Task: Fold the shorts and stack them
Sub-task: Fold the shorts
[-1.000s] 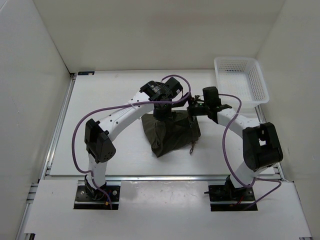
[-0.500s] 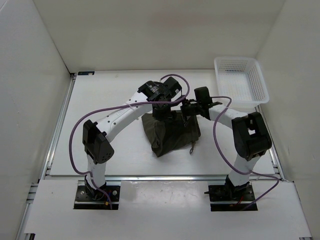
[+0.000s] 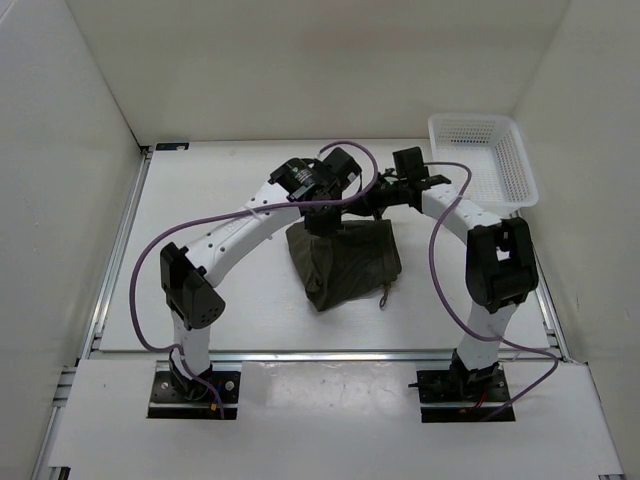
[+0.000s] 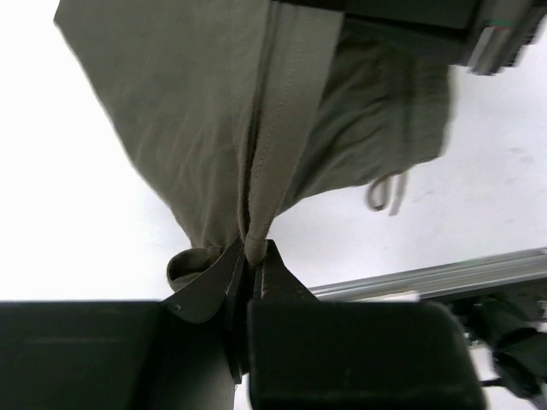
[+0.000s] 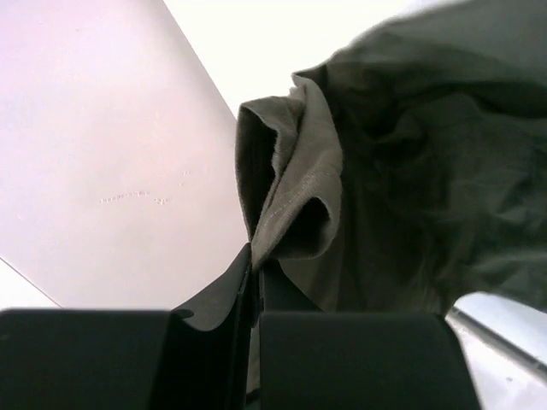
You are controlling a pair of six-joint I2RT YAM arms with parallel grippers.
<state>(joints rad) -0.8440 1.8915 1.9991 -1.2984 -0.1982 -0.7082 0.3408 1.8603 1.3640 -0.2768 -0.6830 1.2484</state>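
Observation:
The dark olive-green shorts [image 3: 344, 262] hang bunched over the middle of the table, their far edge lifted and their near part resting on the surface. My left gripper [image 3: 322, 222] is shut on the far left part of that edge; the left wrist view has a hem of the shorts [image 4: 282, 128] pinched in my left gripper [image 4: 253, 256]. My right gripper [image 3: 378, 208] is shut on the middle of the far edge, and a folded hem of the shorts [image 5: 295, 196] rises out of my right gripper [image 5: 255, 259]. A thin drawstring [image 3: 384, 293] trails off the right side.
A white mesh basket [image 3: 482, 160] stands at the far right corner of the table. White walls enclose the table [image 3: 210, 280] on three sides. A metal rail [image 3: 330, 353] runs along the near edge, and another runs along the left.
My right gripper has moved toward the back onto the middle of the shorts' far edge and closed on it. The left gripper has kept its grip, rising slightly.

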